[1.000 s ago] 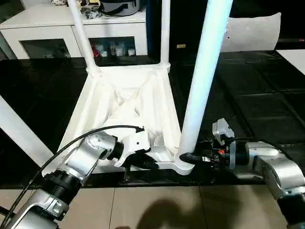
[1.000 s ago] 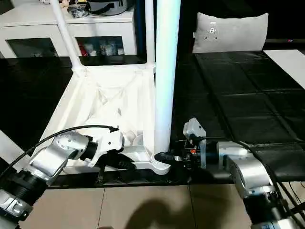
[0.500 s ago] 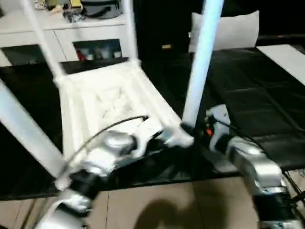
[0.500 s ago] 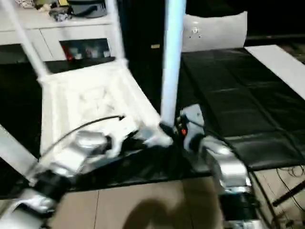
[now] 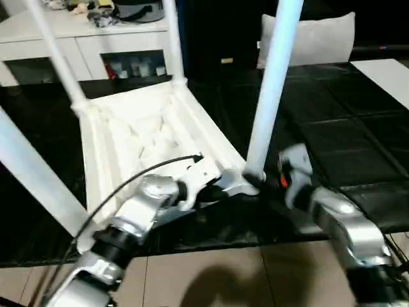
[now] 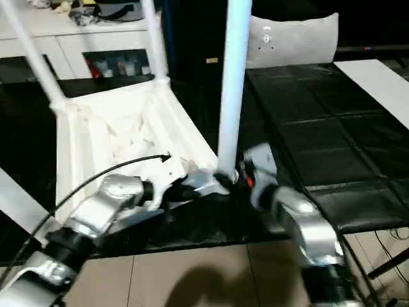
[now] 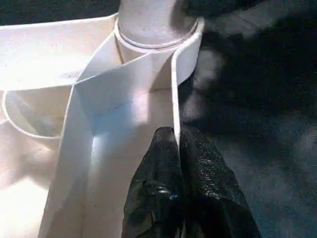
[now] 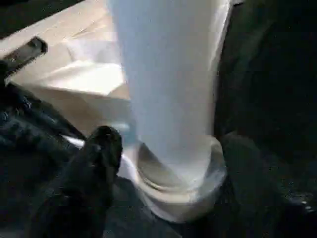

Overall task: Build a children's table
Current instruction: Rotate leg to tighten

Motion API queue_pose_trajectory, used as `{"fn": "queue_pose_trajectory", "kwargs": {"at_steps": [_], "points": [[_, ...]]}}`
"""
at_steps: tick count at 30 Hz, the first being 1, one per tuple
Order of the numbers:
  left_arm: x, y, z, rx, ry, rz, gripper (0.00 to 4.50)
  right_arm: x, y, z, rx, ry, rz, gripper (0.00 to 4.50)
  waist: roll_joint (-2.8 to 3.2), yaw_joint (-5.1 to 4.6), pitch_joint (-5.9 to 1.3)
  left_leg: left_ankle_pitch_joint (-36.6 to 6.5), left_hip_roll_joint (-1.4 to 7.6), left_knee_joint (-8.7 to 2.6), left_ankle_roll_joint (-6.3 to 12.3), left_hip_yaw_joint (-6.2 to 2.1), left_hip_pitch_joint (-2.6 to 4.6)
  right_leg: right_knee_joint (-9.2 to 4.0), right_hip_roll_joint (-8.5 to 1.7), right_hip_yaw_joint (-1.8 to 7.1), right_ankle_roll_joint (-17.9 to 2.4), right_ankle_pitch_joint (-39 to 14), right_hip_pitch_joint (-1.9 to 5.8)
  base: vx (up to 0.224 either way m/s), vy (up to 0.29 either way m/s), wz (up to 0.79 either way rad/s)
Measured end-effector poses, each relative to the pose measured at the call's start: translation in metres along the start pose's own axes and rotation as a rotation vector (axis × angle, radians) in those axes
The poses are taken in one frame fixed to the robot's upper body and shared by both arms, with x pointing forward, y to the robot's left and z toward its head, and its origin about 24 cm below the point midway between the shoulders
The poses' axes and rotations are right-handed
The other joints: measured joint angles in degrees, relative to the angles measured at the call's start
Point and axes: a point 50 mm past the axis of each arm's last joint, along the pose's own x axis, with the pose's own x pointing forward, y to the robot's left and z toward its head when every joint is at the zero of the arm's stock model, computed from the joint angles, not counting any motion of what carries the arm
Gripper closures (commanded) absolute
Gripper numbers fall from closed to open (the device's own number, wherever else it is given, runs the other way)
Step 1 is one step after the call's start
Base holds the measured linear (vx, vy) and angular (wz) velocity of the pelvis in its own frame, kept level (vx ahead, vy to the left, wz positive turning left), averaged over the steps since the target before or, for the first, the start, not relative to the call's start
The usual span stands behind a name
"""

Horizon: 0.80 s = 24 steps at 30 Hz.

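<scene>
The children's table (image 5: 137,137) is lying upside down on the dark floor mats (image 5: 358,137), ribbed underside up, legs pointing upward. The left gripper (image 7: 177,141) is pinching the table's thin rim wall close beside the near corner socket (image 7: 156,37) — its two black fingers pressed tight together with the white edge between them. The right gripper (image 8: 166,163) is standing wide, one finger (image 8: 96,158) on each side of the near leg (image 5: 271,86) at its base; the leg is sitting between the jaws, but I cannot tell whether the fingers are touching it. A white cabinet (image 5: 96,45) and a grey cushion (image 5: 316,38) are standing behind.
</scene>
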Motion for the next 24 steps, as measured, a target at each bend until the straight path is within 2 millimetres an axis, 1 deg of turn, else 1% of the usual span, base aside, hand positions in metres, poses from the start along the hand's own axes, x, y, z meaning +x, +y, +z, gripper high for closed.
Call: {"fn": "queue_pose_trajectory", "kwargs": {"at_steps": [2,4,6,11,12,14,17,18,19,20,21,22,24], "points": [[-0.005,0.0,-0.003,0.029,0.007,-0.031,4.5,-0.007,-0.005,0.001,-0.034,0.016,0.033,0.97,-0.01,0.02,0.0,0.0,0.0,0.0,0.0,0.0,0.0,0.0,0.0,0.0,0.0,0.0,0.0,0.0,0.0,0.0],[-0.011,-0.001,-0.005,0.046,0.012,-0.071,4.5,-0.012,-0.006,0.003,-0.075,0.026,0.097,0.97,0.0,0.17,0.0,-0.01,0.01,-0.01,0.01,0.0,0.0,0.0,0.0,0.0,0.0,0.0,0.0,0.0,0.0,0.0],[-0.016,-0.002,-0.007,0.05,0.017,-0.114,4.5,-0.017,-0.007,0.004,-0.099,0.035,0.15,0.97,-0.02,0.59,0.01,-0.02,0.01,-0.01,0.03,0.01,-0.01,0.0,0.0,0.0,0.0,-0.02,0.0,0.0,0.0,0.0],[-0.026,-0.005,-0.011,0.071,0.054,-0.219,4.5,-0.022,0.001,0.006,-0.116,0.023,0.327,0.97,-0.05,1.59,0.02,-0.02,0.0,0.05,0.07,0.04,-0.01,0.03,-0.02,0.01,-0.02,-0.01,0.0,0.0,0.0,0.0],[-0.026,-0.006,-0.011,0.075,0.058,-0.231,4.5,-0.022,0.002,0.006,-0.115,0.023,0.347,1.24,-0.05,1.71,0.02,-0.02,0.0,0.08,0.07,0.04,-0.01,0.04,-0.03,0.02,-0.02,-0.01,0.01,0.0,0.0,0.0],[-0.027,-0.007,-0.011,0.079,0.061,-0.255,4.5,-0.021,0.006,0.005,-0.109,0.026,0.4,1.24,-0.07,1.94,0.02,-0.03,0.0,0.11,0.07,0.04,-0.01,0.05,-0.03,0.02,-0.03,-0.01,0.02,0.0,0.0,0.0],[-0.028,-0.009,-0.01,0.082,0.063,-0.284,4.5,-0.021,0.01,0.005,-0.101,0.024,0.456,1.59,-0.08,2.35,0.02,-0.02,0.01,0.14,0.07,0.05,0.01,0.08,-0.04,0.03,-0.04,0.0,0.04,0.0,0.0,0.0],[-0.028,-0.01,-0.01,0.084,0.064,-0.292,4.5,-0.02,0.011,0.004,-0.096,0.027,0.473,1.59,-0.08,2.51,0.02,-0.02,0.0,0.14,0.07,0.05,0.02,0.08,-0.04,0.03,-0.04,0.0,0.04,0.0,0.0,0.0],[-0.028,-0.01,-0.01,0.085,0.064,-0.299,4.5,-0.02,0.013,0.004,-0.091,0.033,0.488,1.75,-0.08,2.66,0.02,-0.02,0.01,0.15,0.06,0.05,0.01,0.1,-0.04,0.03,-0.04,0.0,0.04,0.0,0.0,0.0],[-0.028,-0.011,-0.01,0.085,0.064,-0.308,4.5,-0.019,0.015,0.003,-0.086,0.042,0.51,1.75,-0.07,2.86,0.02,-0.02,0.01,0.15,0.06,0.05,0.01,0.1,-0.04,0.03,-0.04,0.0,0.04,0.0,0.0,0.0],[-0.027,-0.012,-0.01,0.086,0.064,-0.313,4.5,-0.018,0.016,0.002,-0.081,0.046,0.524,1.97,-0.08,2.96,0.02,-0.02,0.01,0.15,0.06,0.05,0.01,0.1,-0.04,0.03,-0.04,0.0,0.04,0.0,0.0,0.0],[-0.027,-0.012,-0.01,0.085,0.063,-0.318,4.5,-0.018,0.017,0.002,-0.077,0.047,0.532,1.97,-0.07,3.05,0.02,-0.02,0.01,0.15,0.06,0.05,0.0,0.1,-0.04,0.03,-0.04,0.0,0.03,0.0,0.0,0.0],[-0.028,-0.012,-0.01,0.085,0.064,-0.326,4.5,-0.018,0.017,0.001,-0.065,0.052,0.538,2.17,-0.09,3.13,0.01,-0.03,0.01,0.16,0.06,0.05,0.0,0.09,-0.05,0.03,-0.04,0.0,0.04,0.0,0.0,0.0]]}}
